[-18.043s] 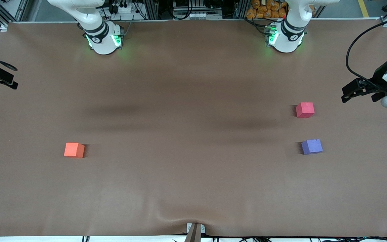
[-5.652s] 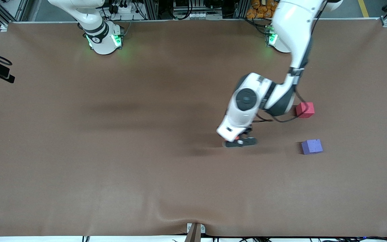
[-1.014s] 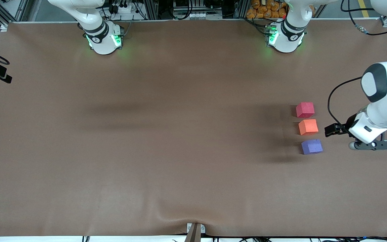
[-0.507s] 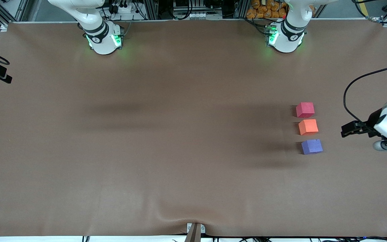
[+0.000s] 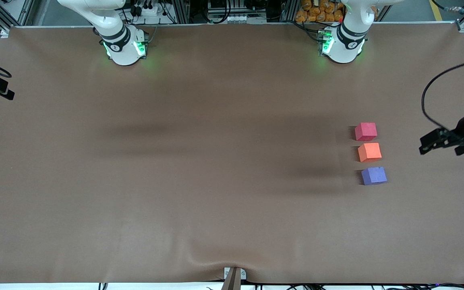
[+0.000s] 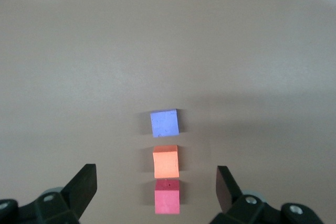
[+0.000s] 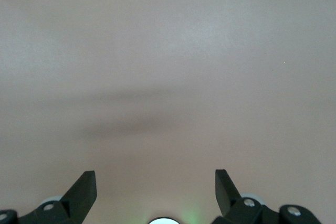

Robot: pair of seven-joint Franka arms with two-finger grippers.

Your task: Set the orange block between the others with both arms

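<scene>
The orange block (image 5: 369, 152) rests on the table between the others: the red-pink cube (image 5: 365, 131) farther from the front camera and the purple-blue cube (image 5: 373, 176) nearer to it. The three form a short row with small gaps. In the left wrist view the same row shows as purple-blue cube (image 6: 164, 123), orange block (image 6: 166, 161) and red-pink cube (image 6: 167, 196). My left gripper (image 5: 426, 145) (image 6: 156, 182) hangs open and empty over the left arm's end of the table, apart from the row. My right gripper (image 5: 6, 93) (image 7: 155, 182) waits open and empty over the right arm's end.
Brown cloth (image 5: 216, 161) covers the whole table. The two green-lit arm bases (image 5: 125, 46) (image 5: 338, 44) stand along its edge farthest from the front camera. A black cable (image 5: 431, 92) loops from the left arm above the table's end.
The left arm has drawn back from the row toward its end of the table, its gripper staying open. The orange block has moved into the row between the other two cubes; those two and the right arm have not moved.
</scene>
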